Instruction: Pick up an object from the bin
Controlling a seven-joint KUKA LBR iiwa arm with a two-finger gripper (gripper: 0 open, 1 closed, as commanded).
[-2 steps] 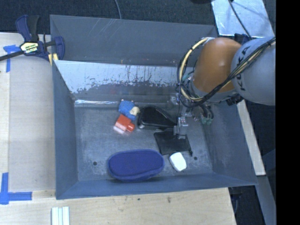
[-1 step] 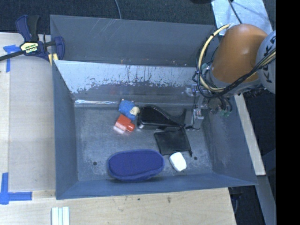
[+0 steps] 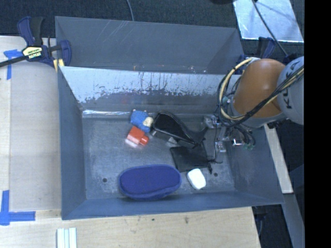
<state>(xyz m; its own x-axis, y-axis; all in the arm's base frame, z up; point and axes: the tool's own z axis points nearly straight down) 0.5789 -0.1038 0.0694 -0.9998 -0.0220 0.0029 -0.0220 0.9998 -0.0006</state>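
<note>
Camera view: the gripper (image 3: 217, 156) is low at the right of the bin (image 3: 72, 154), just beside a flat black pad (image 3: 185, 160), with a white lump (image 3: 196, 179) near, lower left of it. Whether the jaws are open or closed can't be made out. Nothing shows in its grip, so by my read the pick isn't done: 1 thing left to grasp and lift, the pad likeliest. A blue pouch (image 3: 150, 181) and orange block (image 3: 137, 137) lie left, apart.

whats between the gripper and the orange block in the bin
The camera view shows a glossy black object lying on the bin floor between the gripper and the orange block.
</note>
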